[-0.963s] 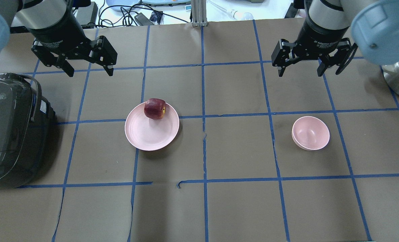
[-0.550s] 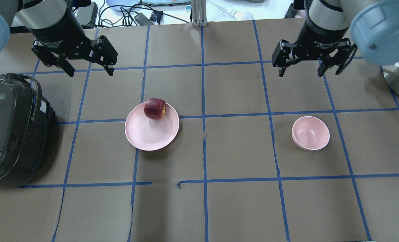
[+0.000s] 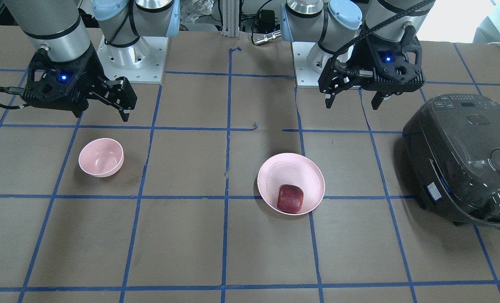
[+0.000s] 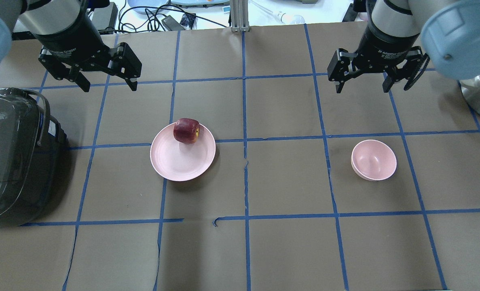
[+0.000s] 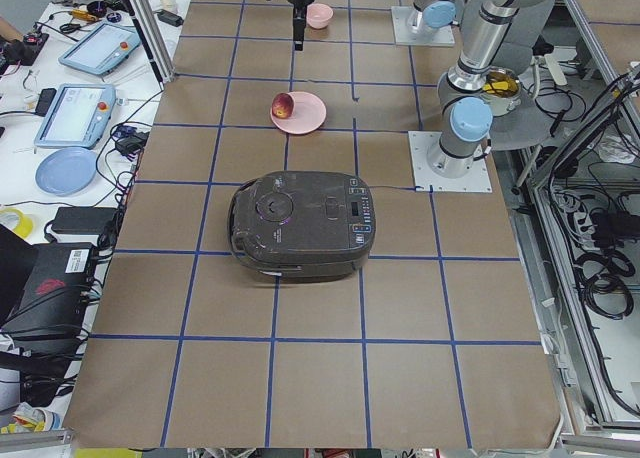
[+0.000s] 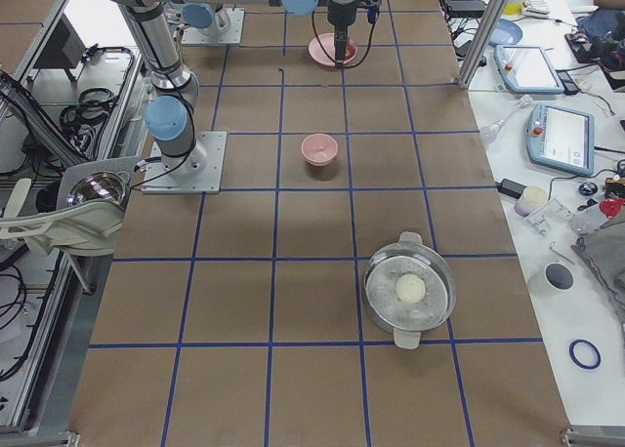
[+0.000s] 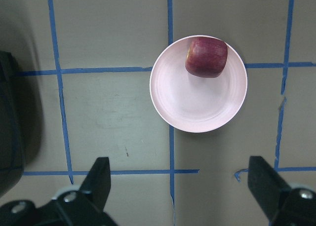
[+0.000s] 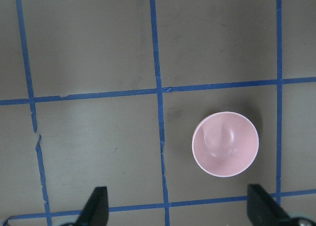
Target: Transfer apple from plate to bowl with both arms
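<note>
Apple on plate; both grippers raised, jaws spread wide, nothing held.

The apple (image 4: 186, 130) sits on the plate (image 4: 175, 163), hard against the rim on the side away from the robot, yellowish patch to the robot's right. The plate lies on the left half of the table (image 4: 288, 182); the bowl (image 4: 374, 159) stands upright on the right half, well apart from it. The left gripper (image 4: 108, 85) hangs above the table beyond the plate, touching nothing. The right gripper (image 4: 362, 89) hangs likewise beyond the bowl. A dark rice cooker (image 4: 13, 157) stands at the table's left end. A metal pot (image 6: 410, 289) stands at the right end.
</note>
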Robot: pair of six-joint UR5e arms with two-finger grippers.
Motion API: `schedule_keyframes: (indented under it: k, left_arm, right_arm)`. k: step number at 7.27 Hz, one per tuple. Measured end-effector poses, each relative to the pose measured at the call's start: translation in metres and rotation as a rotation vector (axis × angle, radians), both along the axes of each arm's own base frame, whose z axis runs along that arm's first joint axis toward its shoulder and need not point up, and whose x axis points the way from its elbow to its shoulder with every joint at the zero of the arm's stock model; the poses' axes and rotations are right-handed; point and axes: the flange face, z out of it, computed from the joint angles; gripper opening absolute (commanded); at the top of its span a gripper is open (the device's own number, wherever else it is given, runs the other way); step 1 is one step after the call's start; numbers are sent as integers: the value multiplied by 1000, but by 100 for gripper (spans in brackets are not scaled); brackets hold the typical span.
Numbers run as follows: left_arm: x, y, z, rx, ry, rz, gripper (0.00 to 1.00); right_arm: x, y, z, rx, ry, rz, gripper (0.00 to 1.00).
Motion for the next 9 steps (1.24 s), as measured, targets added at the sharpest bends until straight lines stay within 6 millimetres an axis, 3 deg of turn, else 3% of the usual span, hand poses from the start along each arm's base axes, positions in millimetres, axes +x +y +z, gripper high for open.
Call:
schedule_keyframes:
  k: [9]
  left_arm:
    - [0,-1,-8,12,-4,-1,100]
  right_arm:
    - [-1,-1,-3,6,6,9,100]
